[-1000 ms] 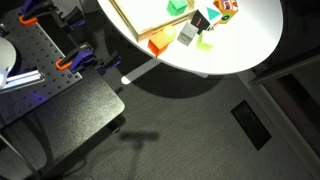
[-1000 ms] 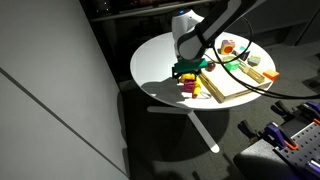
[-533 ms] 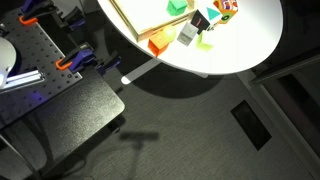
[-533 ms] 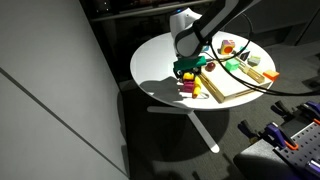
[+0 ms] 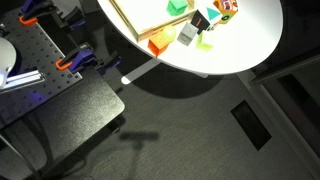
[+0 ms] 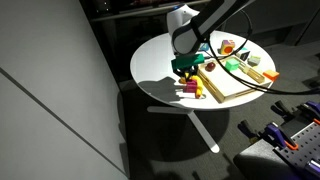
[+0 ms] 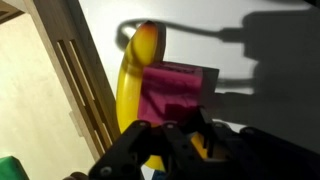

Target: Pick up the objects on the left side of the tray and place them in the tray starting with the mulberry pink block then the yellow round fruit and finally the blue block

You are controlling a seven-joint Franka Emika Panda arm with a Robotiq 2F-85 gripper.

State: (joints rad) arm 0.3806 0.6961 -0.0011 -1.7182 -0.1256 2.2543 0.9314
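Claw (image 7: 178, 140) pinched shut at 6 o'clock on the pink block's (image 7: 182, 88) near edge, hold unclear; block sits outside the tray (image 7: 75, 90), yellow fruit (image 7: 133, 85) at its 9, so lift slow and straight, then carry toward 9 over the rim.

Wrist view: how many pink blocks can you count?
1. The pink block lies on the white table next to the yellow piece, beside the tray rim; the gripper may hide others.

Round white table (image 5: 245, 40), 12 o'clock. Wooden-rimmed tray (image 5: 130, 24) with green block (image 5: 178, 6); orange block (image 5: 157, 45) beside. Perforated plate (image 5: 35, 50), 9 o'clock.
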